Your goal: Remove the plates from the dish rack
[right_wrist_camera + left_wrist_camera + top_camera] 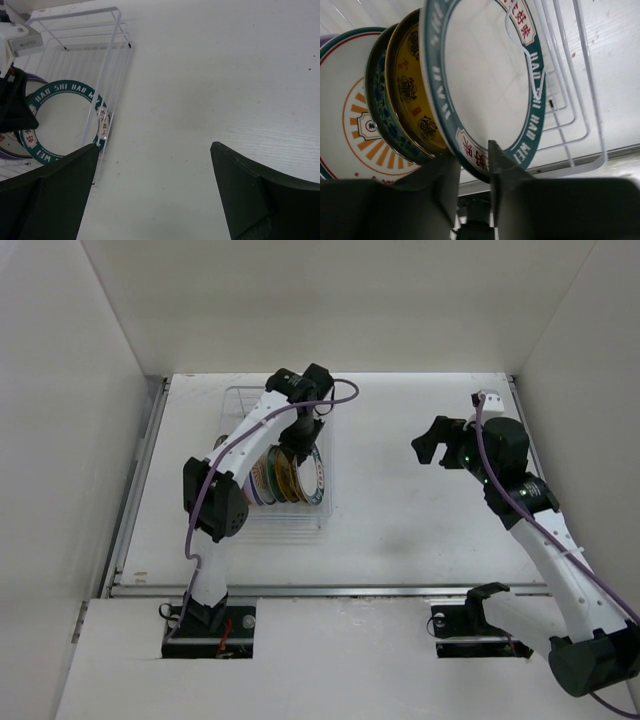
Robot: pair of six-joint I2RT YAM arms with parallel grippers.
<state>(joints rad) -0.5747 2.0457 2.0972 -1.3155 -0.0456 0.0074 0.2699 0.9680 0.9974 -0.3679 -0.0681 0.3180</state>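
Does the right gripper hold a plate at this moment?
No, the right gripper stands wide open above the table, with nothing between its fingers.

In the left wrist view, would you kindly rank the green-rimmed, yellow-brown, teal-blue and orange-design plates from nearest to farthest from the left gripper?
1. green-rimmed plate, its rim inside the left gripper.
2. yellow-brown plate, just behind it, leftward.
3. teal-blue plate, next to the left.
4. orange-design plate, far left.
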